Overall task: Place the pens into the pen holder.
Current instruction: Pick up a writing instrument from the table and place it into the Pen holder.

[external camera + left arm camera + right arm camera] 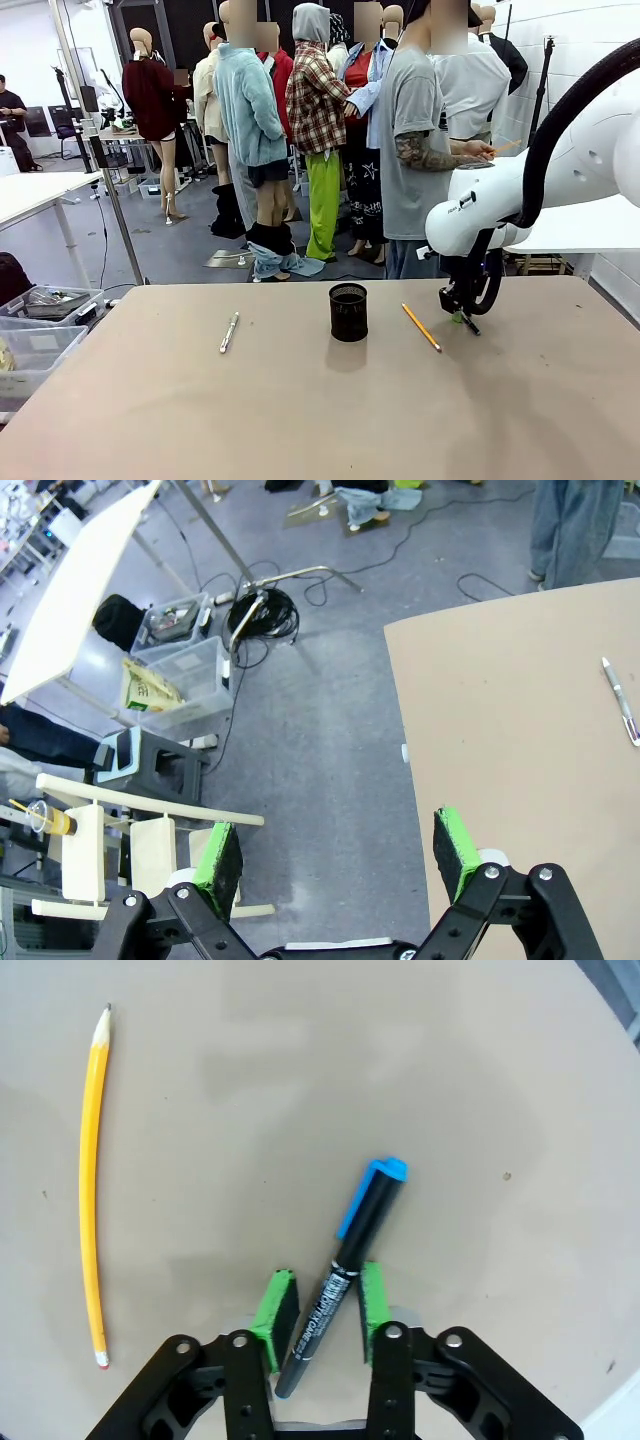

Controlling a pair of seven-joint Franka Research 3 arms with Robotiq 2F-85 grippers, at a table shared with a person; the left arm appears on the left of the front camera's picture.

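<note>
The black mesh pen holder [348,312] stands upright at the table's middle. A silver pen [229,332] lies to its left and shows again in the left wrist view [620,700]. An orange-yellow pencil [421,327] lies to the holder's right [90,1180]. My right gripper [462,318] is down at the table beyond the pencil. Its jaws [322,1305] have narrowed around a dark pen with a blue cap [370,1205] lying on the table, with a small gap on each side. My left gripper [335,855] hangs wide open and empty past the table's left edge.
A person [420,150] stands at the far side holding pencil-like sticks. Clear plastic bins [180,670] and a grey step stool [150,765] sit on the floor off the table's left edge [405,750]. Bare tabletop [300,420] lies in front of the holder.
</note>
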